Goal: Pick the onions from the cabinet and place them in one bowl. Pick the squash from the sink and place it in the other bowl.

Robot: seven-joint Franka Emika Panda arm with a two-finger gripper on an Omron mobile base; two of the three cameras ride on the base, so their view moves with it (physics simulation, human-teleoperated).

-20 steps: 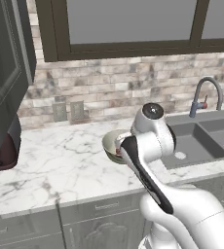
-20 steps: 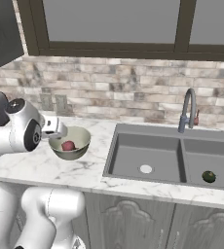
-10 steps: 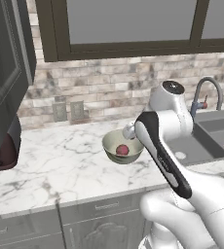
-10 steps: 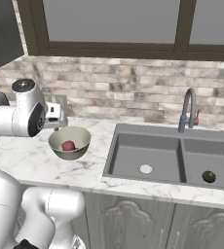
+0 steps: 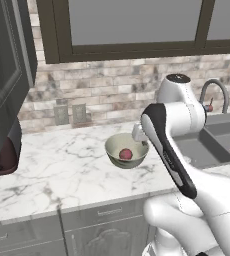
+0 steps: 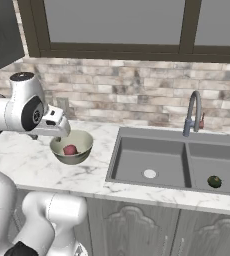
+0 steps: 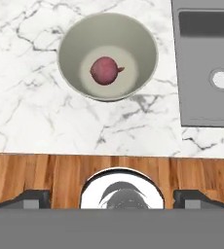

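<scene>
One bowl, one onion, one squash; tool open and empty.
Bowl [image 7: 108, 56] sits on the marble desk [image 7: 31, 112] and holds one reddish-purple onion [image 7: 104, 70]. Sink [image 6: 177, 162] has two basins; the right one holds one dark green squash [image 6: 214, 181]. Tool [image 7: 113, 198] hangs above the desk edge, fingers wide apart.

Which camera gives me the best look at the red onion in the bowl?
The hand view: it looks straight down on the red onion lying inside the bowl. Both base views show it small, partly hidden by the bowl's near wall.
</scene>
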